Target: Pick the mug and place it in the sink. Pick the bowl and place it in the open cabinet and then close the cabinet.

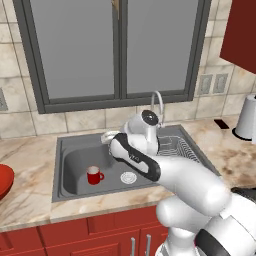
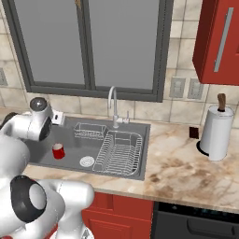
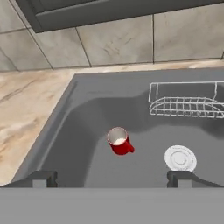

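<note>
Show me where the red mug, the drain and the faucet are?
mug (image 3: 119, 141), hand view, on its red side wall.
drain (image 3: 180, 158), hand view, on the round plate's middle.
faucet (image 2: 112, 101), right base view, on its curved neck.

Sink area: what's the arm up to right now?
The small glossy red mug stands upright on the floor of the grey metal sink, left of the round drain and apart from the wire dish rack. The claw hangs above the basin with jaws open, holding nothing. The wide red bowl sits on the marble counter left of the sink, not yet picked. The red wall cabinet is up at the right.
</note>
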Robot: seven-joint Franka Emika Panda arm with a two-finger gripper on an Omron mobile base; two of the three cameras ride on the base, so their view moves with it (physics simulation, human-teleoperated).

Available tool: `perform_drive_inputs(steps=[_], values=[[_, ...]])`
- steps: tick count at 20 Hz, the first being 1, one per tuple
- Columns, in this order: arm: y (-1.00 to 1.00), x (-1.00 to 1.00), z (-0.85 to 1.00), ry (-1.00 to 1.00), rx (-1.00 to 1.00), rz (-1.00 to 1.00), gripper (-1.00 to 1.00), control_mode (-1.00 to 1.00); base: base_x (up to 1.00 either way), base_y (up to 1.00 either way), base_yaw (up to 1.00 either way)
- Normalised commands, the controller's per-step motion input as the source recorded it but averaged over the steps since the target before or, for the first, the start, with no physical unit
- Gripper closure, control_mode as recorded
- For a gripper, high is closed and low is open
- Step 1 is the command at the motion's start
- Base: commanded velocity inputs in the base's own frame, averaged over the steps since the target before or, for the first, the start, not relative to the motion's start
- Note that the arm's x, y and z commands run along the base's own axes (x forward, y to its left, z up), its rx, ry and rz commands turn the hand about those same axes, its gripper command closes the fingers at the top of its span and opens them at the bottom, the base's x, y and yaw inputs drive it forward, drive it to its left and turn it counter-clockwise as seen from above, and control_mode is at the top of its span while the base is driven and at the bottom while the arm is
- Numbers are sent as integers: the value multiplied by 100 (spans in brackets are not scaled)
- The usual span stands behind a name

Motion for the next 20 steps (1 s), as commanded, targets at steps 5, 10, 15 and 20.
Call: perform_drive_inputs(steps=[5, 10, 15, 20], values=[[-27, -40, 92, 28, -5, -22, -100, -100, 0, 0, 0], [-44, -54, 52, 25, -2, -19, -100, -100, 0, 0, 0], [-56, -91, 0, 5, 0, -11, -100, -100, 0, 0, 0], [-11, -62, 0, -8, 0, 1, -100, -100, 0, 0, 0]])
